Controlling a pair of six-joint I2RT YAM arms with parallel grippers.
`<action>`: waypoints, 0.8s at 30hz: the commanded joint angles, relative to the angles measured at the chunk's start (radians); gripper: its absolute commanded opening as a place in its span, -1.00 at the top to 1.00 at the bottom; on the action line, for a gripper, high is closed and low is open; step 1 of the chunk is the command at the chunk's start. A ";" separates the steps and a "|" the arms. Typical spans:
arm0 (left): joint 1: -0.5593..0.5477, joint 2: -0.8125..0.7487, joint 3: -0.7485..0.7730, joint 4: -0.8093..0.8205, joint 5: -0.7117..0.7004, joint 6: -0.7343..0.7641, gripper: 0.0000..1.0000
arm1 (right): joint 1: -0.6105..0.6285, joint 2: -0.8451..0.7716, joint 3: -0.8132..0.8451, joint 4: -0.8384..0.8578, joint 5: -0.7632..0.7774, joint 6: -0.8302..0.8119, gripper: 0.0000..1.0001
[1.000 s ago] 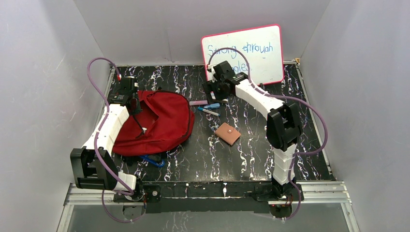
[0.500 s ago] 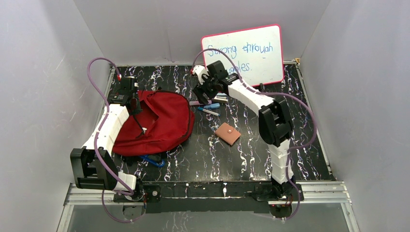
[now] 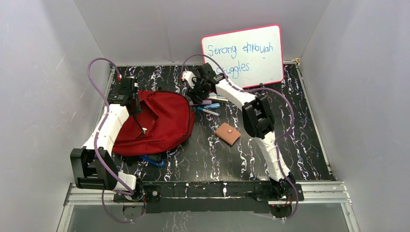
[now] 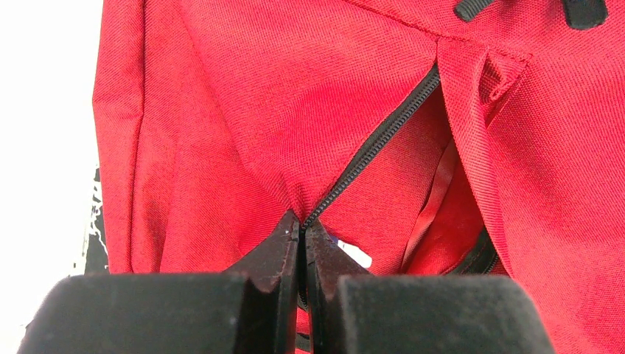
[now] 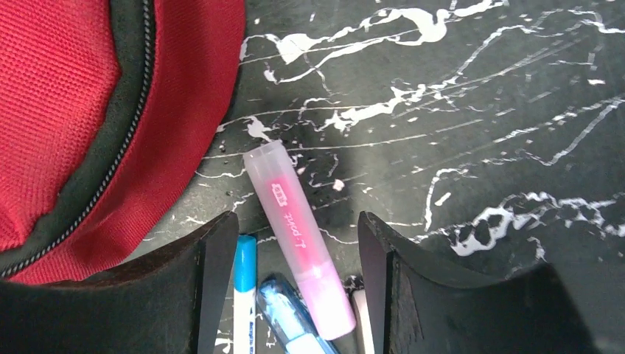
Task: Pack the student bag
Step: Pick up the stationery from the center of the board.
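Leftward the right tool point(image 5: 291, 221) is swung, jaws wide astride a pink highlighter point(image 5: 298, 243) beside the bag point(image 3: 159, 121) at worktop point(image 3: 251, 154) left. Limp, soft fabric, it seems; its zipper edge point(image 4: 368, 151) is pinched by the closed left tool point(image 4: 302, 230).

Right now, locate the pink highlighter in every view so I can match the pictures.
Top external: pink highlighter at centre back, just right of the student bag, mostly under the right pincer.
Left wrist: not in it; red fabric fills the picture.
Right wrist: lower centre, lying on the table between the open pincer's fingers.
Shared landmark: the student bag, seen in all three views.
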State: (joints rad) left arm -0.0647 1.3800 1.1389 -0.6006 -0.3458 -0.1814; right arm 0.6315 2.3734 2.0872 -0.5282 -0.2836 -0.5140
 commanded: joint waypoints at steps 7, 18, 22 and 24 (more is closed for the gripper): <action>0.006 -0.039 0.018 -0.015 -0.001 0.007 1.00 | 0.022 0.063 0.075 -0.051 0.004 -0.059 -0.33; 0.006 -0.030 0.026 -0.016 0.008 0.007 1.00 | 0.023 0.099 0.072 -0.071 0.044 -0.073 -0.13; 0.006 -0.032 0.029 -0.020 0.008 0.010 1.00 | 0.024 0.105 0.073 -0.075 0.049 -0.077 -0.05; 0.006 -0.036 0.031 -0.023 0.006 0.009 1.00 | 0.023 0.108 0.075 -0.075 0.051 -0.077 0.00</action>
State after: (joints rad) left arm -0.0647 1.3796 1.1389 -0.6029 -0.3408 -0.1783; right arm 0.6556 2.4538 2.1212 -0.5865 -0.2493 -0.5728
